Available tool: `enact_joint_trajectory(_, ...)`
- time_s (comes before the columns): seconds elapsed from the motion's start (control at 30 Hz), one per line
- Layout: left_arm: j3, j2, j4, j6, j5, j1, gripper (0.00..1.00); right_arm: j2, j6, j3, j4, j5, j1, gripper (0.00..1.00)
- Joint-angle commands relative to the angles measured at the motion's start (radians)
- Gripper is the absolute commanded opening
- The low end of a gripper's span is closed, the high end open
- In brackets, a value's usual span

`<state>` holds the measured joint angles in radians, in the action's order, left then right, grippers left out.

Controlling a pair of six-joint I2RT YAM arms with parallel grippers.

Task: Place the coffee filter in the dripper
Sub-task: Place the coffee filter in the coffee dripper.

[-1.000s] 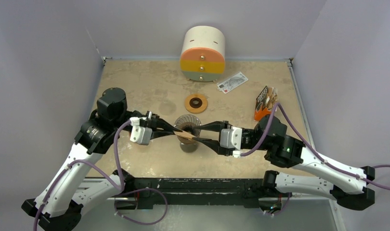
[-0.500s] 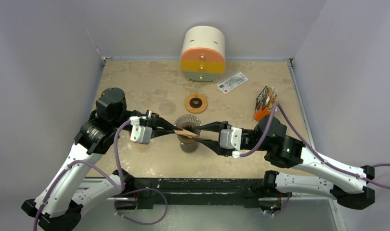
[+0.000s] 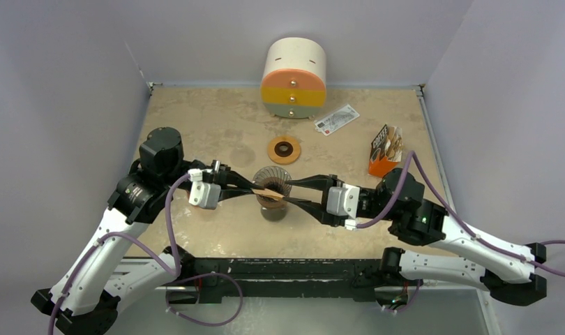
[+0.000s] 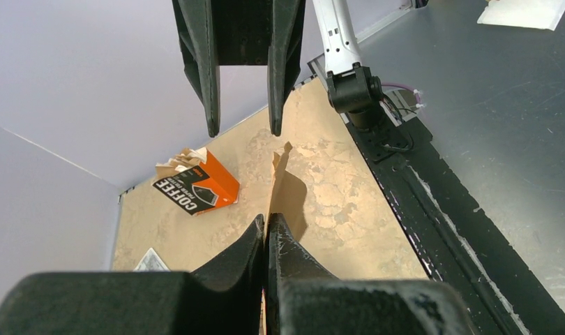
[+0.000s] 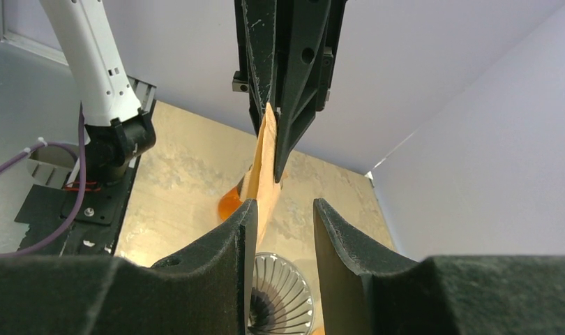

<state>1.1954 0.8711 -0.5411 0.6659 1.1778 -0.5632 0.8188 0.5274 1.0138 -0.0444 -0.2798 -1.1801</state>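
The brown paper coffee filter (image 3: 269,195) hangs folded flat high above the clear ribbed glass dripper (image 3: 271,183) at mid-table. My left gripper (image 3: 256,190) is shut on its left edge. In the left wrist view the filter (image 4: 277,180) sticks out edge-on past the left gripper (image 4: 266,220). My right gripper (image 3: 289,192) faces it from the right, open and holding nothing. In the right wrist view the filter (image 5: 265,162) runs beside the left finger of the right gripper (image 5: 283,211), with the dripper (image 5: 283,301) below. Whether finger and filter touch I cannot tell.
A cylindrical drawer unit (image 3: 294,78) stands at the back. An orange ring (image 3: 284,149) lies behind the dripper. Farther right are a white packet (image 3: 337,119) and an orange coffee filter box (image 3: 384,150). Walls close in the table's left, right and back sides.
My right arm has drawn back a little to the right, its open fingers sliding away from the filter. The left gripper and the filter have stayed put.
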Motion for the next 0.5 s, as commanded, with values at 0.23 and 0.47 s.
enact_joint_trajectory(0.23, 0.004, -0.003, 0.007, 0.005, 0.020, 0.002, 0.00, 0.002, -0.011, -0.008, -0.059, -0.012, -0.007, 0.38)
enact_joint_trajectory(0.47, 0.004, -0.002, 0.012, 0.000, 0.020, 0.003, 0.00, 0.017, -0.014, -0.009, -0.067, -0.010, -0.008, 0.38)
